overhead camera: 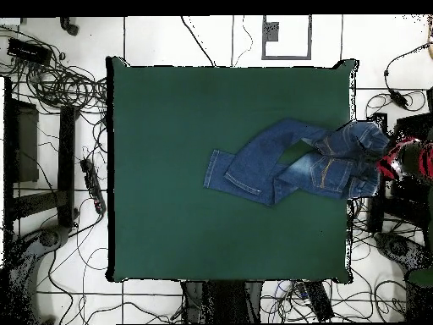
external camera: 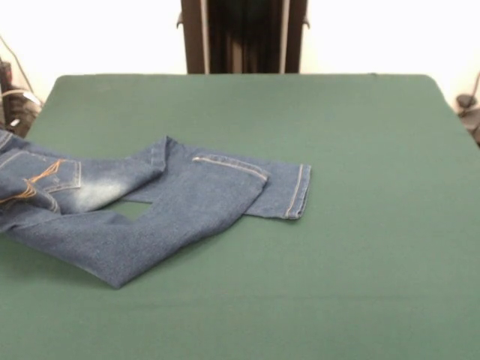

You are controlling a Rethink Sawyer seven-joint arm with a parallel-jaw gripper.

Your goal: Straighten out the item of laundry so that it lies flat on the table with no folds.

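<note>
The large rectangular table (external camera: 360, 247) with dark green felt-like cover carries one item: blue denim jeans (external camera: 180, 199), crumpled, at the 9 o'clock edge in the front view.

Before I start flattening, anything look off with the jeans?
Yes. The jeans lie folded at one side of the table, legs crossing with a gap between, and the waist end hangs over the edge.

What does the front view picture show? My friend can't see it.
A small pair of blue jeans lies crumpled on a big green table, its legs crossed and folded, its waist end at the table's left edge. No robot gripper shows.
</note>
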